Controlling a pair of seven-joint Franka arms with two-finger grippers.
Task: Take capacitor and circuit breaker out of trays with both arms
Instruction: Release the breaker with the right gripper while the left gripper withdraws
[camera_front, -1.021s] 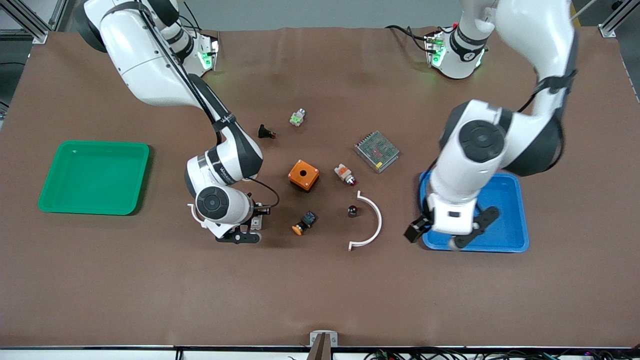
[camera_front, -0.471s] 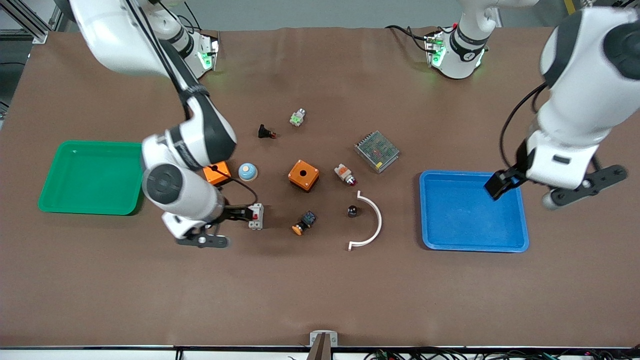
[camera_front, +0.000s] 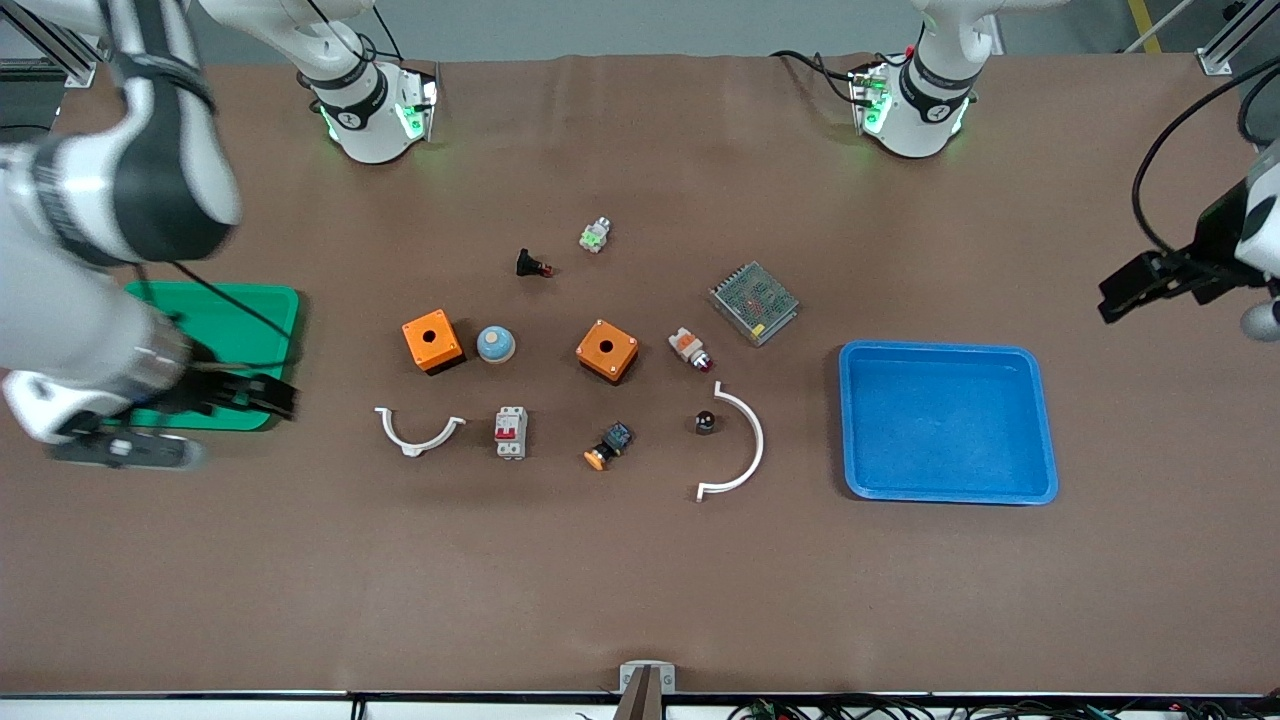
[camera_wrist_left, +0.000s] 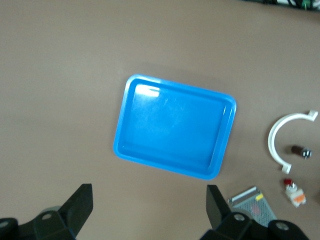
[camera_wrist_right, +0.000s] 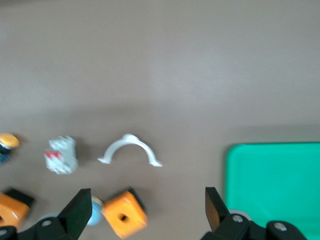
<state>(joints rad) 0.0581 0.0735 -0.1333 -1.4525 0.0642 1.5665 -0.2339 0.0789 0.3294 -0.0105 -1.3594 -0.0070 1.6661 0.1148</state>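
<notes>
The breaker (camera_front: 511, 432) lay flat mid-desk between a small white arc (camera_front: 418, 430) and the capacitor (camera_front: 705, 422), which sat inside a larger white arc (camera_front: 737, 440). The right gripper (camera_front: 190, 420) hung spread and empty over the green tray's (camera_front: 190, 330) corner; the left gripper (camera_front: 1200, 290), also spread, hung over bare desk past the blue tray (camera_front: 948, 421)
</notes>
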